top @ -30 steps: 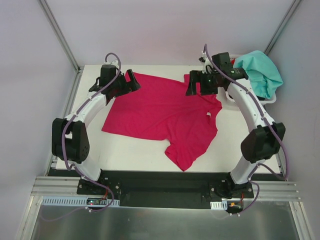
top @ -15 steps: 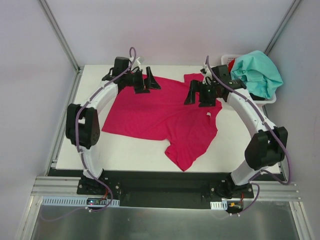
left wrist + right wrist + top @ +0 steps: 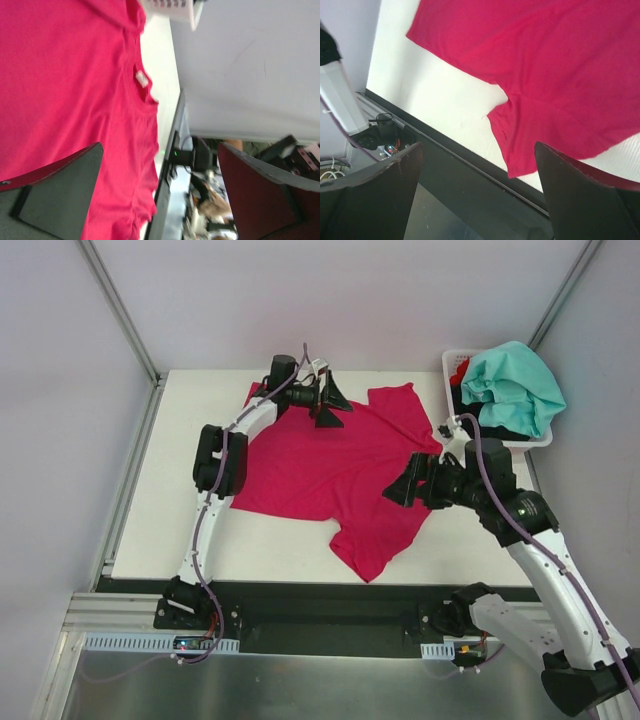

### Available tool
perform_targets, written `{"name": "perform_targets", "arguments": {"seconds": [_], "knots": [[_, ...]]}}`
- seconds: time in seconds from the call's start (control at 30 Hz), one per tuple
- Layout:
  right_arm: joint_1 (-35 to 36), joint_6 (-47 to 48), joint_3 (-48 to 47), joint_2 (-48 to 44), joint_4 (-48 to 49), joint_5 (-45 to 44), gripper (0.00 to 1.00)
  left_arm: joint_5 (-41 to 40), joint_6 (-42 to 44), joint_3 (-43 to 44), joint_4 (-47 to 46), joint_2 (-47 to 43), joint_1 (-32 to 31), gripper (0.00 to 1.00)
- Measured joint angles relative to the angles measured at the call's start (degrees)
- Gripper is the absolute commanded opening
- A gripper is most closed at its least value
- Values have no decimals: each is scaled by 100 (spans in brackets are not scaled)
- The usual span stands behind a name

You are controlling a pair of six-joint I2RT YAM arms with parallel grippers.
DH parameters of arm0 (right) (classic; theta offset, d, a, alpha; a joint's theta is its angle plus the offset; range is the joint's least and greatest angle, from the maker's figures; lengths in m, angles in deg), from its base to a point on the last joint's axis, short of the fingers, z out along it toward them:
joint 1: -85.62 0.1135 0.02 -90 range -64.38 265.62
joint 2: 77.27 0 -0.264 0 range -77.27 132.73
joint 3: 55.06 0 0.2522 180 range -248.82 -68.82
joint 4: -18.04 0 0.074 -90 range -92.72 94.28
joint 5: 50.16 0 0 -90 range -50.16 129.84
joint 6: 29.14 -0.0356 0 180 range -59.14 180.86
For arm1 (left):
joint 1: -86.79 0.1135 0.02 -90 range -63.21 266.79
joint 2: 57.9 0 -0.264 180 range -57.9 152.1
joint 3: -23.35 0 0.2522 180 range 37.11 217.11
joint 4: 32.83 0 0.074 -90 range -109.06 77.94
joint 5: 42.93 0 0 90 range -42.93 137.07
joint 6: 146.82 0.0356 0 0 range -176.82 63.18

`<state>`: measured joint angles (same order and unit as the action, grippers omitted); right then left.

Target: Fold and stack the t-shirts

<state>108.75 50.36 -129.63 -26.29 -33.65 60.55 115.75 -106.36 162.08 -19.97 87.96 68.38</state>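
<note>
A large magenta-pink t-shirt (image 3: 330,460) lies spread flat on the white table (image 3: 180,460). One sleeve (image 3: 370,550) points to the near edge. My left gripper (image 3: 335,405) hovers open over the shirt's far edge, with nothing between its fingers. The left wrist view shows the pink cloth (image 3: 65,90) and its small white label (image 3: 141,78) at the collar. My right gripper (image 3: 400,480) is open above the shirt's right side, holding nothing. In the right wrist view the shirt (image 3: 545,60) and its near sleeve (image 3: 545,140) lie below the open gripper (image 3: 480,195).
A white plastic basket (image 3: 449,375) stands at the back right corner. A teal-mint t-shirt (image 3: 510,380) is heaped on it, over black (image 3: 500,420) and red (image 3: 461,370) cloth. The table's near edge meets a black rail (image 3: 330,595). Grey walls close in the back and sides.
The left arm has stretched right along the back edge, to over the shirt's far middle. The right arm has pulled back toward the near right. Both grippers stayed open.
</note>
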Motion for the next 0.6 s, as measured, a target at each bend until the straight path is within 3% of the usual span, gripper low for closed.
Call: {"name": "perform_targets", "arguments": {"seconds": [0.13,0.23,0.33,0.47,0.6], "knots": [[109,-61,291,35,-190,-120,96,245,-1034,-1021,-1449,-26,15,99],[225,-28,293,459,-361,-256,96,260,-1252,-1856,-1814,-129,72,99],[562,85,177,1001,-691,-616,96,-4,-529,-2566,-1145,-472,245,99],[1167,92,295,1460,-763,-1014,96,-1296,715,-2889,520,-1377,597,99],[1777,-68,719,1526,-686,-1180,96,-2594,1528,-3093,1565,-2343,890,99]]}}
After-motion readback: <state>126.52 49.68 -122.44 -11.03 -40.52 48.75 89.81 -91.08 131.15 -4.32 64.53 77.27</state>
